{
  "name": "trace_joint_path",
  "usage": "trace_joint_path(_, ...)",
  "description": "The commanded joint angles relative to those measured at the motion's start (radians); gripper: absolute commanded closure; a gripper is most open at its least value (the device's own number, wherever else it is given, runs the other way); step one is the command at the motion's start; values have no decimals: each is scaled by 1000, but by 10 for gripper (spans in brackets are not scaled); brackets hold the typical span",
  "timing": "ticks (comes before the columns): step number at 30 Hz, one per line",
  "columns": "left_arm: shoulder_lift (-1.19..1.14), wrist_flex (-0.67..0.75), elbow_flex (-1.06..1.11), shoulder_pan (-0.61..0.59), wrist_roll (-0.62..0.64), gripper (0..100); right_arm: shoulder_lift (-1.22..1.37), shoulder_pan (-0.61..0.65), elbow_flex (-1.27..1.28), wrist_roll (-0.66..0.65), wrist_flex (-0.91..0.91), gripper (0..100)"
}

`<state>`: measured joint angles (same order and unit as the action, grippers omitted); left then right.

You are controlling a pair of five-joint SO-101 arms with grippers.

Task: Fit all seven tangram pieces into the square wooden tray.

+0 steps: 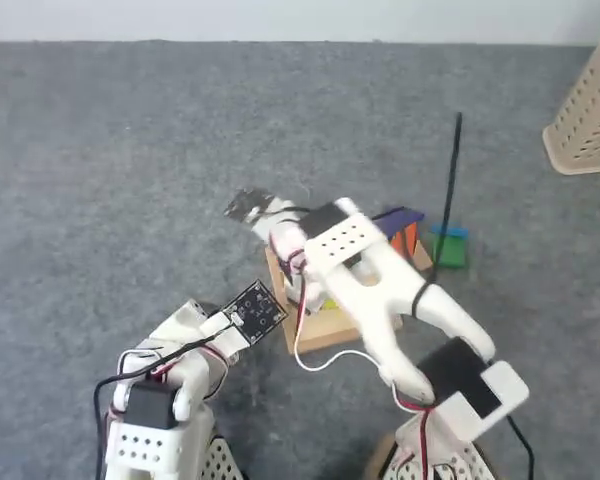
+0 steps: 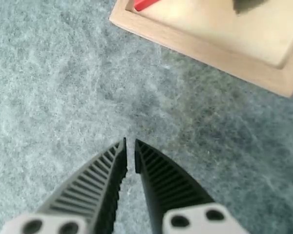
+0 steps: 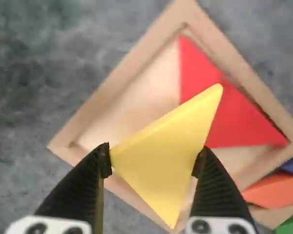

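Note:
My right gripper [image 3: 154,156] is shut on a yellow triangle [image 3: 166,151], gripping it by two of its edges above the square wooden tray [image 3: 132,63]. The triangle hangs tilted over the tray's near corner. A red triangle [image 3: 224,112] lies flat inside the tray against one side. My left gripper [image 2: 130,142] is shut with nothing in it, low over the grey carpet a short way from the tray's corner [image 2: 210,48]. In the high view the right arm [image 1: 345,245] covers most of the tray [image 1: 325,328].
Purple [image 1: 400,215], orange [image 1: 408,238], blue [image 1: 450,230] and green [image 1: 450,252] pieces lie on the carpet beyond the tray. A black cable [image 1: 450,180] runs past them. A cream perforated basket [image 1: 590,110] stands at the far right. The left arm [image 1: 180,350] sits folded near the front.

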<state>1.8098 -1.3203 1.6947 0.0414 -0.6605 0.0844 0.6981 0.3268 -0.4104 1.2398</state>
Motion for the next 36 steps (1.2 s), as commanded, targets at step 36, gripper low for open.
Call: trace_joint_path(36,17,-5,-10,5,-11,973,102,-222,-49,525,-61,924)
